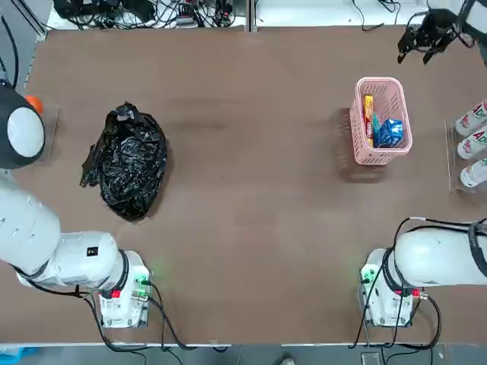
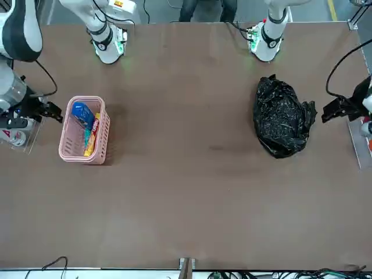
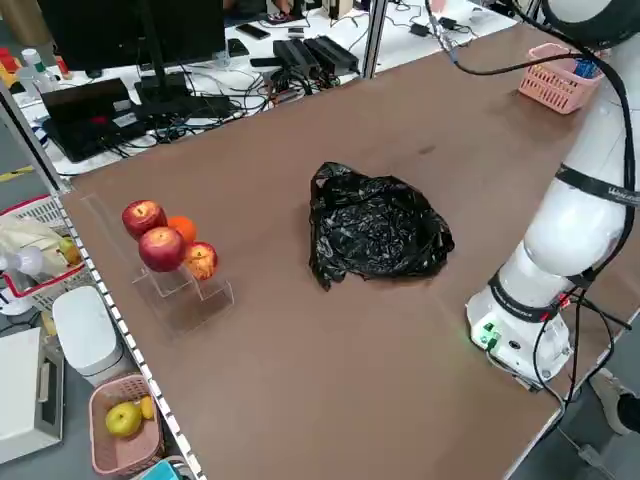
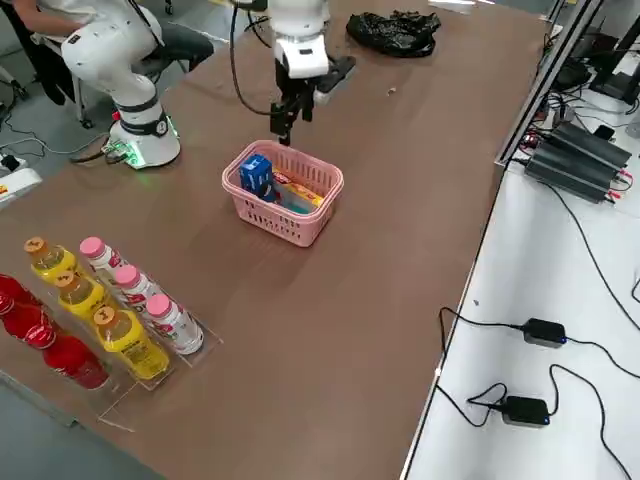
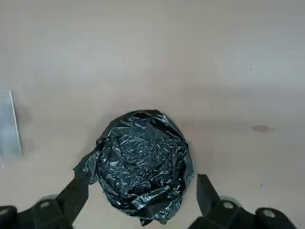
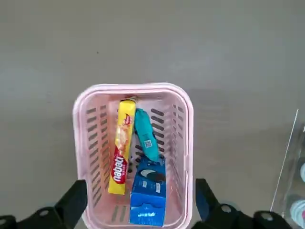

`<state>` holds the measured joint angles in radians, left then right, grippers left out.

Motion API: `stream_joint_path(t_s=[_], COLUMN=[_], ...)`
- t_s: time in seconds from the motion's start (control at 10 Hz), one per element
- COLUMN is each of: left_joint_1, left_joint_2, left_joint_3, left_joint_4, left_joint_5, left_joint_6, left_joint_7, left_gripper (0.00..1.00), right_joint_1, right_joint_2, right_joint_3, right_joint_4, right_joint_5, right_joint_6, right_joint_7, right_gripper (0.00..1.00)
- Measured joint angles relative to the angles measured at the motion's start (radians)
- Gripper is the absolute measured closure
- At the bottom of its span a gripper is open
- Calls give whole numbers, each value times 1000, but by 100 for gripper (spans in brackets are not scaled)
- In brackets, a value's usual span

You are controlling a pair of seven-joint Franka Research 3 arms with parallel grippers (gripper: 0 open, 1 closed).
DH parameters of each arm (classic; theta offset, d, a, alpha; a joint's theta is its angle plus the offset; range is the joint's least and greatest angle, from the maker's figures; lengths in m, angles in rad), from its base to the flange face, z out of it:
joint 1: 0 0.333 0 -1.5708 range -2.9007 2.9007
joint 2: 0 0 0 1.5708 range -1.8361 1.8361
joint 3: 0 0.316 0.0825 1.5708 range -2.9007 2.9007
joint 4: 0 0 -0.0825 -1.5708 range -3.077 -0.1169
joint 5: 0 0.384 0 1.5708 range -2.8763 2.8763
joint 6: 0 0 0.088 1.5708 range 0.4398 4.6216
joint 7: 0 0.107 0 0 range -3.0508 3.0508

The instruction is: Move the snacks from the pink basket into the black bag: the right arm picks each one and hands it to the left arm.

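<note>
While the right gripper (image 6: 138,210) hangs spread above the pink basket (image 1: 380,152) at upper right of the top view, lower it onto the upright blue packet (image 6: 147,195), clear of the rim.

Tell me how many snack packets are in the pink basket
3, all in the pink basket: a long yellow packet, a teal packet beside it, and a blue packet. More could be hidden underneath.

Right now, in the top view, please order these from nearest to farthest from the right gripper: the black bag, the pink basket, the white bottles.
From the right gripper, open at the far right corner:
1. Pink basket, just inward.
2. White bottles, right edge.
3. Black bag, far left.
</note>
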<state>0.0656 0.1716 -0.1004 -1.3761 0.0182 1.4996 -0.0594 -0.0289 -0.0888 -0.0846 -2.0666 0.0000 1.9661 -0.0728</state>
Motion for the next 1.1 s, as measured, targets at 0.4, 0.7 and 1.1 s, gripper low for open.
stream_joint_path(t_s=[0.4,0.7,1.1], left_joint_1=[1,10,17], left_joint_2=[8,8,8], left_joint_3=[0,1,3], left_joint_4=[1,4,3], left_joint_5=[0,0,0], left_joint_6=[72,72,72], left_joint_7=[0,1,1], left_gripper=[0,0,0], right_joint_1=[-20,-37,-44], right_joint_2=[-9,-11,-12], right_joint_3=[-1,-2,-4], right_joint_4=[-143,-217,-289], right_joint_5=[0,8,33], right_joint_6=[111,146,183], right_joint_7=[-1,-1,-1], right_gripper=[0,0,0])
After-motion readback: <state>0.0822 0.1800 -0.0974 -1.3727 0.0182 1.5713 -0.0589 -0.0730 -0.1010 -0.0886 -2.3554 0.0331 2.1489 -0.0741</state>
